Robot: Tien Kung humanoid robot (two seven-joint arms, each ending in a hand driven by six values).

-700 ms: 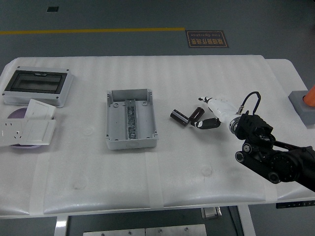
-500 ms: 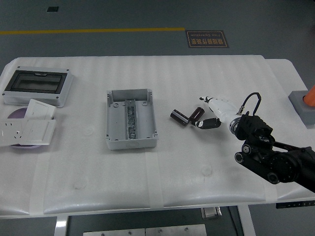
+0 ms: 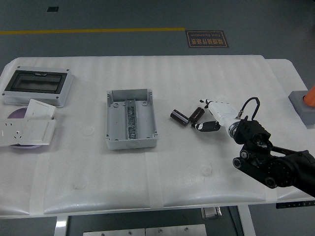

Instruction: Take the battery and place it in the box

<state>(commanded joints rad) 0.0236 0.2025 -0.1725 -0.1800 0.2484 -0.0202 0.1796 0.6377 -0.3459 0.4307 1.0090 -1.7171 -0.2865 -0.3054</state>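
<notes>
Batteries, two short black cylinders: one [image 3: 179, 117] lying on its side right of the box, the other [image 3: 197, 114] just beside it, tilted, nearest the hand. Both on a white padded table top [image 3: 162, 162] with faint ribbed quilting and a few round dimples. Beyond the far edge, grey floor [image 3: 123, 14] crossed by a yellow line [image 3: 93, 31] and marked with a dark rectangular sign [image 3: 206, 39].

Open grey plastic box [image 3: 131, 119] at mid-table, a metal rail running along its floor, nothing else inside. Far left: a grey enclosure lid with a dark window [image 3: 38, 86], white socket plates [image 3: 27, 129] stacked over a purple disc [image 3: 18, 115].

Right hand [image 3: 212, 117], white-palmed with black fingers [image 3: 207, 126], reaching in from the lower right on a black arm [image 3: 275, 162]. Fingertips low over the table, just right of the tilted battery; contact not discernible, nothing clearly grasped. Fingers spread open. Grey block with an orange cone [image 3: 306, 102] at the right edge.
</notes>
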